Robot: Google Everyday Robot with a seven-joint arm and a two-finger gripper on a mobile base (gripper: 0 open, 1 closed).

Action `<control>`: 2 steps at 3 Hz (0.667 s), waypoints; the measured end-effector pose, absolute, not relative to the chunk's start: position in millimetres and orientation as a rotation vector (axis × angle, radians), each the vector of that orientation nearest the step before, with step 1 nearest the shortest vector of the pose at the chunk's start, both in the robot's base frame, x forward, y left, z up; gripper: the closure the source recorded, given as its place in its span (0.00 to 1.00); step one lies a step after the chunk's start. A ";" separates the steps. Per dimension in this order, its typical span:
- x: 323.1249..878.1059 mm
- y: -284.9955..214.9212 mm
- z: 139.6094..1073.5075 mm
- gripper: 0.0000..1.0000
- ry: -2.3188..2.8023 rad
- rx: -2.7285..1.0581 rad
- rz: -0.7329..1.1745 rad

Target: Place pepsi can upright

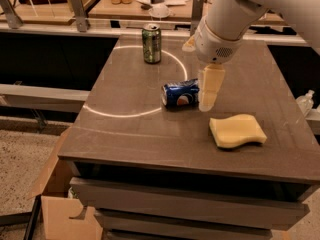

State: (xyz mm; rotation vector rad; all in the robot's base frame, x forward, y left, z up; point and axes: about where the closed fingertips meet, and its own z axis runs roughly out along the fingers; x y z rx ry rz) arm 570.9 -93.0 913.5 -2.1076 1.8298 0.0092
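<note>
The pepsi can (180, 94) lies on its side near the middle of the dark table (130, 134), its silver top facing left and its round logo showing. My gripper (207, 103) hangs from the white arm at the upper right, pointing down. Its pale fingers (210, 86) are just right of the can's base end, overlapping it in view. I cannot tell whether it touches the can.
A green-and-silver can (151, 43) stands upright at the back of the table. A yellow sponge (237, 130) lies at the right front. A counter with jars and clutter runs behind. A cardboard box (55, 214) sits on the floor at the lower left.
</note>
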 end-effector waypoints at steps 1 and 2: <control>575.9 -66.0 889.1 0.00 1.821 -2.162 0.054; 580.3 -50.7 869.2 0.00 1.843 -2.180 0.096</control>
